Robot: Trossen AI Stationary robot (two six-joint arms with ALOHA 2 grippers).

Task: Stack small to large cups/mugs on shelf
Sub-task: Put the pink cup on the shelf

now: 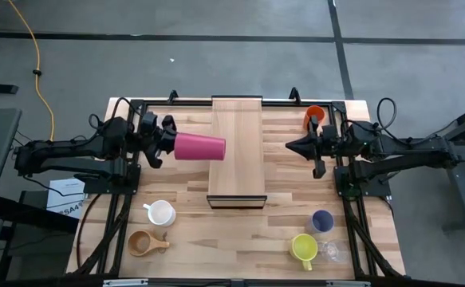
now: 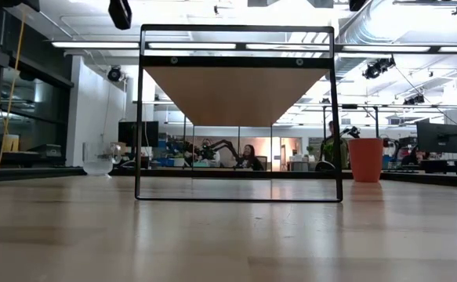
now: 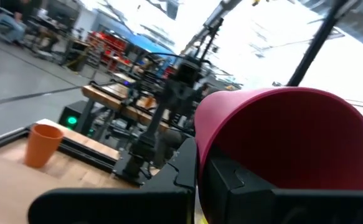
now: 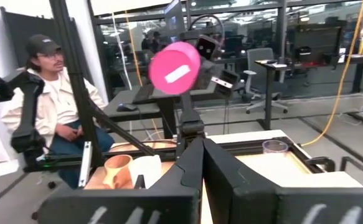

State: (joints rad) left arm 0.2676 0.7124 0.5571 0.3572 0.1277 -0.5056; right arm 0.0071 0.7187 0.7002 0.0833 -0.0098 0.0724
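My left gripper (image 1: 168,144) is shut on a red tumbler (image 1: 200,147), held on its side in the air with its base over the left edge of the shelf (image 1: 236,171). The tumbler's round base also shows in the right wrist view (image 4: 175,68). In the low view the shelf (image 2: 236,94) is a raised plank in a black frame. My right gripper (image 1: 292,146) is shut and empty, to the right of the shelf, pointing at it. An orange tumbler (image 1: 314,116) stands upright on the table behind it. My left gripper holds the red tumbler by its rim end (image 1: 178,147), coming level from the table's left. A dark finger (image 3: 237,180) lies against the wall near the rim (image 3: 200,143); whether the other finger is inside cannot be told. The tumbler lies level, base toward the table's right, lifted clear.
On the near left of the table stand a white mug (image 1: 162,213) and a brown wooden handled cup (image 1: 146,243). On the near right are a lavender tumbler (image 1: 322,221), a yellow mug (image 1: 304,247) and a clear glass (image 1: 332,253). A person (image 4: 50,106) sits beyond the table.
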